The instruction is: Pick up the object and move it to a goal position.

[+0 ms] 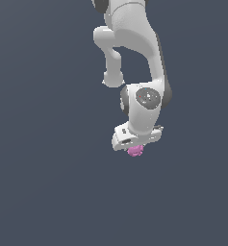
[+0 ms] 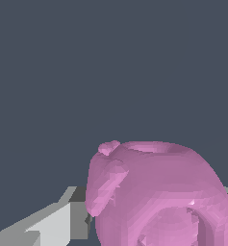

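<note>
Exterior view: the arm (image 1: 134,53) reaches down from the top of the picture, and the object (image 1: 134,151), small and pink, sits directly beneath the gripper (image 1: 136,144), touching its underside, right of centre in the exterior view. No shadow or bench edge shows, so whether the object is lifted cannot be told. Wrist view: the object (image 2: 158,192) fills the near field between grey finger parts (image 2: 53,226), one on each side; the jaws appear closed on it. Judged progress: the grasp looks made; carrying to the goal remains. No goal marker is visible.
</note>
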